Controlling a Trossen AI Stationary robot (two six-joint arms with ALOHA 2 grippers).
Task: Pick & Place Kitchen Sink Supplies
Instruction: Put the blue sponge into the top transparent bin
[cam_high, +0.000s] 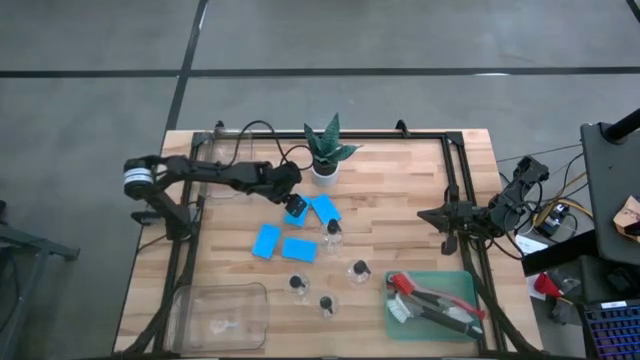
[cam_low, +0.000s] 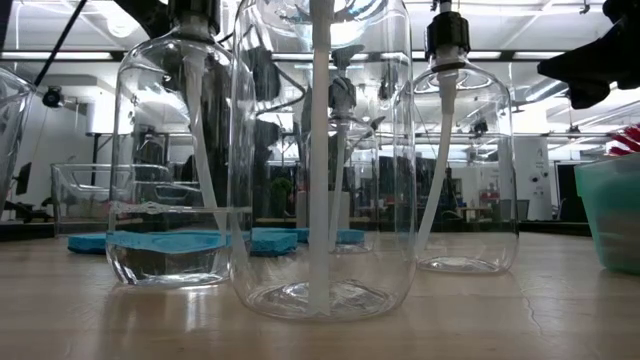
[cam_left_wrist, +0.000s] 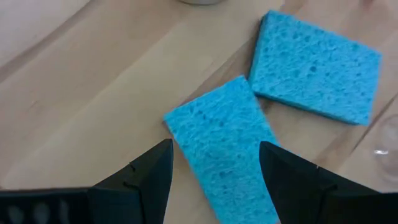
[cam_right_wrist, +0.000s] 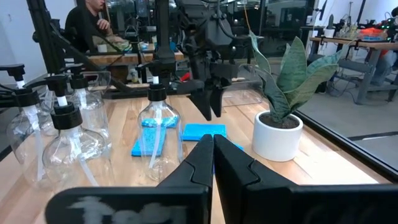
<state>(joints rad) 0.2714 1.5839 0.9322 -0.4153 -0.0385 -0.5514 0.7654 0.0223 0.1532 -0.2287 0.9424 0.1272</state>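
My left gripper (cam_high: 293, 207) hangs open above a bright-blue sponge (cam_left_wrist: 221, 149) that lies flat on the table; its fingers stand on either side of the sponge, just above it. The right wrist view shows that gripper (cam_right_wrist: 211, 112) pointing down over the sponge (cam_right_wrist: 205, 131). Another sponge (cam_high: 326, 208) lies beside it, and two more (cam_high: 266, 240) (cam_high: 298, 249) lie nearer the front. Four clear black-capped bottles (cam_high: 334, 232) (cam_high: 359, 270) (cam_high: 297, 285) (cam_high: 326, 304) stand upright. Red-and-black brushes (cam_high: 435, 300) lie in the green tray (cam_high: 462, 282). My right gripper (cam_high: 425, 213) waits shut at the table's right side.
A potted plant (cam_high: 325, 150) in a white pot stands just beyond the sponges. One clear bin (cam_high: 220, 315) sits at the near left corner and another (cam_high: 225, 182) under the left arm. Black rails (cam_high: 455, 190) frame the table.
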